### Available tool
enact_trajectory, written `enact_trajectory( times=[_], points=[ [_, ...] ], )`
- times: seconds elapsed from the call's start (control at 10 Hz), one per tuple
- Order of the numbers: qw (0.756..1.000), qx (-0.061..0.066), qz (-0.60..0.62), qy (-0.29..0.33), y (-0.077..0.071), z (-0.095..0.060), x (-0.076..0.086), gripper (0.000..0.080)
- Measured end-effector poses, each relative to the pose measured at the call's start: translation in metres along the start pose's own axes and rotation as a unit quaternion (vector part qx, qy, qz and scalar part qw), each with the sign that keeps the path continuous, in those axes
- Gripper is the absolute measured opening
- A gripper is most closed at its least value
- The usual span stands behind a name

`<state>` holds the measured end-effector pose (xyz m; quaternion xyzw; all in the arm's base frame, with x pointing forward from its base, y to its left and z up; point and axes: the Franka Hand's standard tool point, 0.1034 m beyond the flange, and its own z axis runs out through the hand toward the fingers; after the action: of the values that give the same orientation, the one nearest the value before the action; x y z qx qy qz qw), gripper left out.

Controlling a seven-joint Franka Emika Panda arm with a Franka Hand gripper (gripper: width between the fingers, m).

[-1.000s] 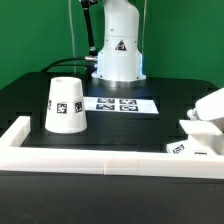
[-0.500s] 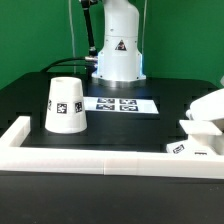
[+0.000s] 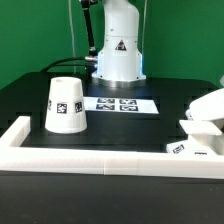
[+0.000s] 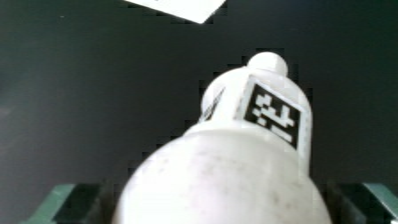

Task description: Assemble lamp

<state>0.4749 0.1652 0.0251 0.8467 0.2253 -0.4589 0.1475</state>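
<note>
Checking the wrist view, you see the bulb piece (image 4: 240, 150) filling the space between the gripper (image 4: 217, 205) fingers (image 4: 71, 200). The jaws are set fairly wide and clamped on its wide body, and its tagged neck points away over the black table (image 4: 89, 90). In the exterior view, you find the shade (image 3: 65, 105) standing narrow end up, just beside the marker board (image 3: 122, 103). The base (image 3: 182, 148) lies near the white front wall (image 3: 90, 160), toward the exterior view's right.

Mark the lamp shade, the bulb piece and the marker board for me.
lamp shade (image 3: 65, 106): exterior view, tag on its side wall
bulb piece (image 4: 222, 165): wrist view, rounded body
marker board (image 3: 125, 103): exterior view, its middle
</note>
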Motion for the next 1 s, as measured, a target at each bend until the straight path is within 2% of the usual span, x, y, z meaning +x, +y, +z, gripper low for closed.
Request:
enact_trajectory(
  times=[0.2, 0.4, 0.6, 0.7, 0.9, 1.0],
  points=[
    [1.000, 0.007, -0.018, 0.004, 0.011, -0.008, -0.015, 0.0574],
    [0.999, 0.023, -0.031, 0.002, 0.035, -0.024, -0.042, 0.0576],
    [0.999, 0.037, -0.029, 0.004, 0.055, -0.034, -0.059, 0.0576],
    [0.999, 0.041, -0.028, 0.012, 0.063, -0.038, -0.063, 0.0576],
    [0.998, 0.037, -0.023, 0.047, 0.065, -0.041, -0.052, 0.0576],
    [0.995, 0.033, -0.021, 0.090, 0.070, -0.046, -0.045, 0.0576]
  ],
)
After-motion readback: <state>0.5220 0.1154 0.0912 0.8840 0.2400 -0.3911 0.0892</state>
